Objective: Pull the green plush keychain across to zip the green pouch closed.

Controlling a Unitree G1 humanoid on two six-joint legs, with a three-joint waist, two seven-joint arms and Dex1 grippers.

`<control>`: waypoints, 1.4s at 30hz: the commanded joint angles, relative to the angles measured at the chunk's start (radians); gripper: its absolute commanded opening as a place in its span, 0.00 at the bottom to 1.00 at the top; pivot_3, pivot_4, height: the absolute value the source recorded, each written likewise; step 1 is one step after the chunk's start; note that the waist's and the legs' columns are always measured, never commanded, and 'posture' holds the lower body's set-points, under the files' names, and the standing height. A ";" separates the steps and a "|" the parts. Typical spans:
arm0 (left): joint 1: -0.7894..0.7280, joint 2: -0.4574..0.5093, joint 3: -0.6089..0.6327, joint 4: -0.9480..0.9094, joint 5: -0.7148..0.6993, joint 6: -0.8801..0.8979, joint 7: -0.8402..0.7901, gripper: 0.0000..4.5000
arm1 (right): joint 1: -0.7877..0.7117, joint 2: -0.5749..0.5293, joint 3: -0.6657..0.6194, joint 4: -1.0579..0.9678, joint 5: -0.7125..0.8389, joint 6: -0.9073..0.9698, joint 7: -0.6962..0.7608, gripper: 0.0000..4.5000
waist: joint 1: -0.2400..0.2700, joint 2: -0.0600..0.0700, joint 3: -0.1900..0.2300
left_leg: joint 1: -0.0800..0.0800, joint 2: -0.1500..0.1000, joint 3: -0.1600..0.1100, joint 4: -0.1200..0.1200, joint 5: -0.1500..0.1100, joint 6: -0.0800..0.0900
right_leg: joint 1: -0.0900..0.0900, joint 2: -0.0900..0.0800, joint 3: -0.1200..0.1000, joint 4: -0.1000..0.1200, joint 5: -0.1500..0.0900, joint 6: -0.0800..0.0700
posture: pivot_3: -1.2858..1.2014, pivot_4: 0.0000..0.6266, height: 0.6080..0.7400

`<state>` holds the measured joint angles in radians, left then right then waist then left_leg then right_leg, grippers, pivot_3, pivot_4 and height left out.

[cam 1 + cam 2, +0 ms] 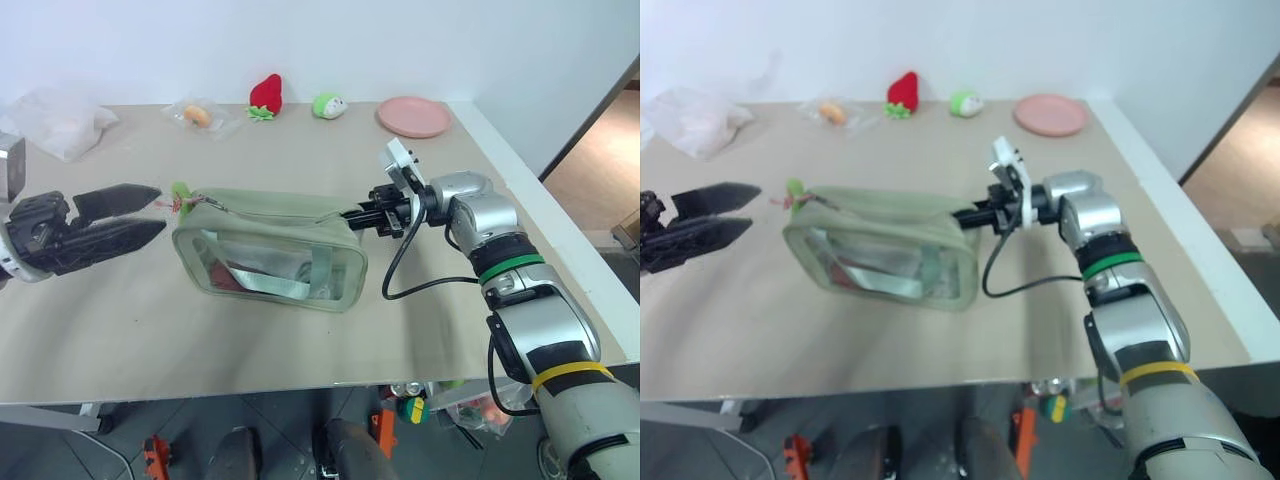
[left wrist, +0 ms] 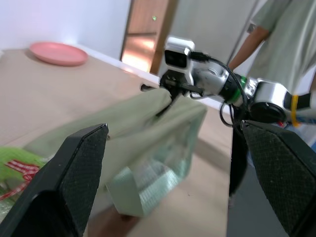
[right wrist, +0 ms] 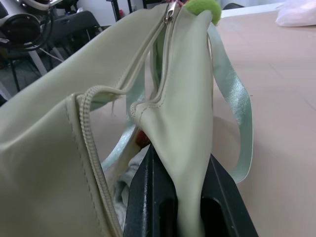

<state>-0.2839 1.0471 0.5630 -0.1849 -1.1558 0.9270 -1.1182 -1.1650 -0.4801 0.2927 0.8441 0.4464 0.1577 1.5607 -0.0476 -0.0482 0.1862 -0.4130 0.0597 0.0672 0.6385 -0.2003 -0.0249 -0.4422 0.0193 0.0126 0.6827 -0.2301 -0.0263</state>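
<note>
Now our wide-open left gripper (image 1: 150,212) sits just beside the green plush keychain (image 1: 181,190), while our right gripper (image 1: 352,215) pinches the green pouch (image 1: 270,245) at its far end, zipper running between them.

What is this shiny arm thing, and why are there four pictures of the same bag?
It's a robot with two arms. Two pictures come from cameras in its head, looking down at a beige table. The other two come from cameras on its wrists. The right end effector, two black fingers, is shut, pinching one end of the boxy pale green fabric pouch. The left end effector is open beside the small bright-green plush keychain at the pouch's other end. Farther back lie a red strawberry plush, a round pink plate and crinkled clear plastic bags.
</note>
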 commanded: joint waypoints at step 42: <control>0.006 -0.011 0.017 0.002 0.085 -0.057 -0.031 1.00 | 0.106 0.073 -0.225 -0.028 -0.035 0.044 -0.047 0.08 | 0.001 0.000 0.000 | 0.005 0.004 0.002 -0.001 0.000 -0.001 | 0.001 0.006 0.002 0.000 0.001 -0.004 | 0.52 0.24 1.00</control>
<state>-0.2678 1.0360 0.5475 -0.1677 -1.0629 0.8898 -1.1540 -1.0834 -0.4275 0.1403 0.8570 0.3707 0.1762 1.5438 -0.0470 -0.0481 0.1863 -0.4079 0.0642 0.0694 0.6370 -0.1999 -0.0257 -0.4408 0.0256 0.0146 0.6831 -0.2288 -0.0300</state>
